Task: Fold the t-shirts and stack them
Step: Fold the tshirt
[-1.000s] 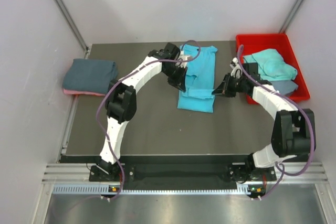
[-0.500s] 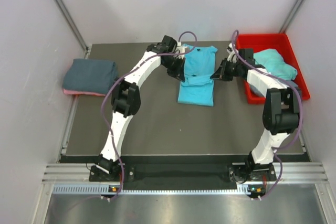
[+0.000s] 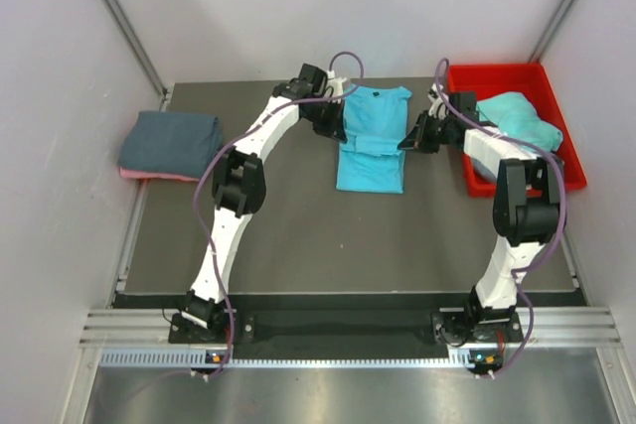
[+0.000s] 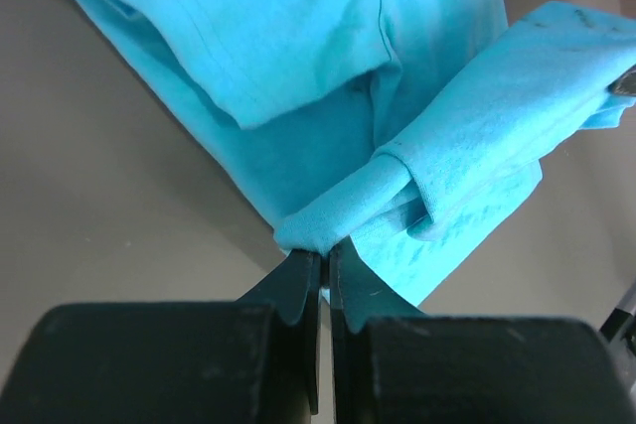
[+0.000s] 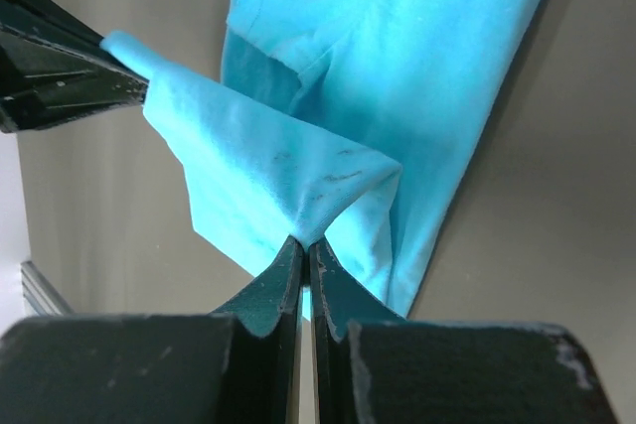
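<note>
The left pincer [image 4: 323, 257] and right pincer [image 5: 304, 245] each pinch a raised fold of the turquoise cloth t-shirt [image 3: 370, 156], far middle of the dark surface [image 3: 278, 220].

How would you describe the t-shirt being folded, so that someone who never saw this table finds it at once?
Start at the dark table; go to the middle of its far edge. The turquoise t-shirt lies there, pinched on each side by the left gripper and the right gripper. The other turquoise shirt sits in the red bin, and the grey stack lies far left.
</note>
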